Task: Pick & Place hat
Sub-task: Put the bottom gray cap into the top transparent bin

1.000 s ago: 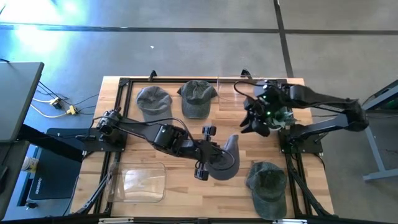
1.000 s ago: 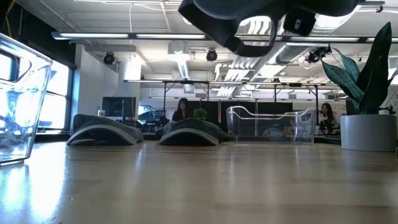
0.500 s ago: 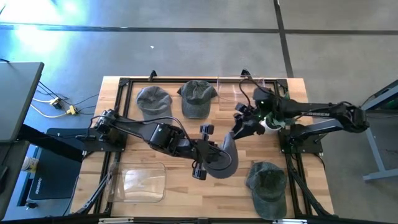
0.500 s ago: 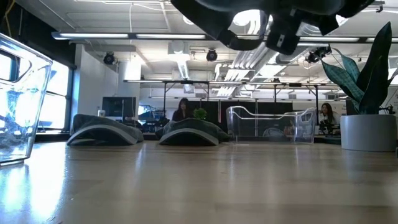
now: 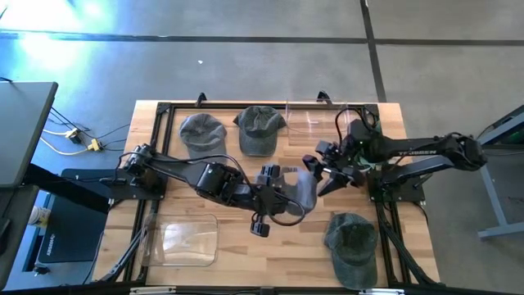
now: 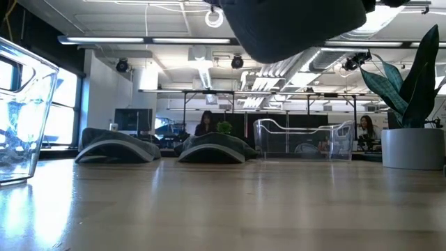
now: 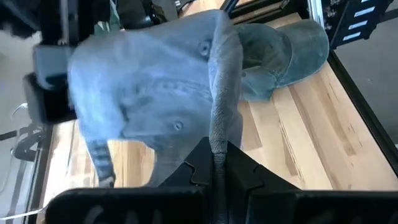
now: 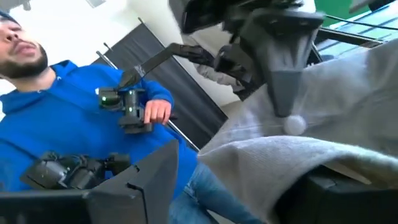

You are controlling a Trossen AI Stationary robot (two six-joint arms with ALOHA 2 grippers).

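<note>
The left gripper is clamped on the brim of a grey hat and holds it in the air over the middle of the table; in the left wrist view the brim's edge runs straight out from between the pinched fingers, with the crown bulging to one side. The right gripper sits just beside the far end of that same hat, its jaws spread, and in the right wrist view the grey cloth lies across one dark finger without being squeezed. So the hat hangs between the two tools, its long line running roughly from the left gripper toward the right one, and the right gripper is the nearer to the free end; this looks like a handover from left arm to right. The clear bin at the far right of the table stands just behind the right arm, with open boards between. Other hats lie apart from this: two along the far edge and one at the near right corner. A second clear tub sits near left. A person in a blue top shows beyond the table.
</note>
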